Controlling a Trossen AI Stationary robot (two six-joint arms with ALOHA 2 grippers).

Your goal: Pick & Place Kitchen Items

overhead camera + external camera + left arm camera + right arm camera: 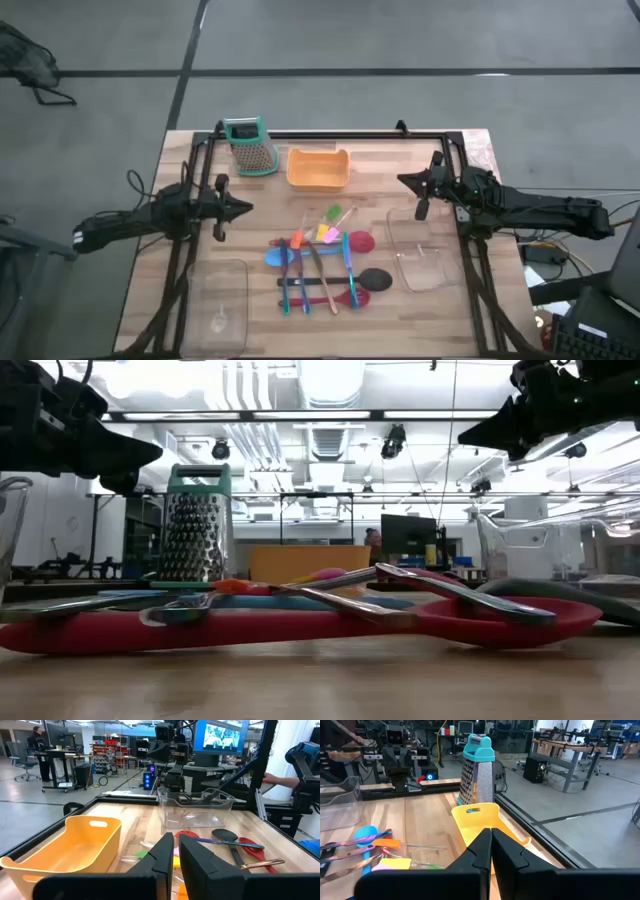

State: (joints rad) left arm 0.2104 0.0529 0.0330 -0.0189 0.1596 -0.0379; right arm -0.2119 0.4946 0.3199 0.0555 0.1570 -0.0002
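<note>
The kitchen items lie in a loose pile (320, 265) at the table's middle. It holds a red spoon (360, 242), a blue spoon (278, 256), a black spoon (375, 279), thin blue-handled cutlery (349, 268) and small orange (297, 241), yellow (327, 233) and green (335, 213) pieces. In the low view a red utensil (300, 628) lies flat nearest the camera. My left gripper (245, 208) hovers shut left of the pile, pointing right. My right gripper (403, 180) hovers shut at the far right, pointing left. Neither holds anything.
An orange tray (318, 168) and a teal-topped metal grater (250, 147) stand at the far side. One clear bin (420, 250) sits right of the pile, another (220, 305) at the near left. A black frame (330, 133) borders the table.
</note>
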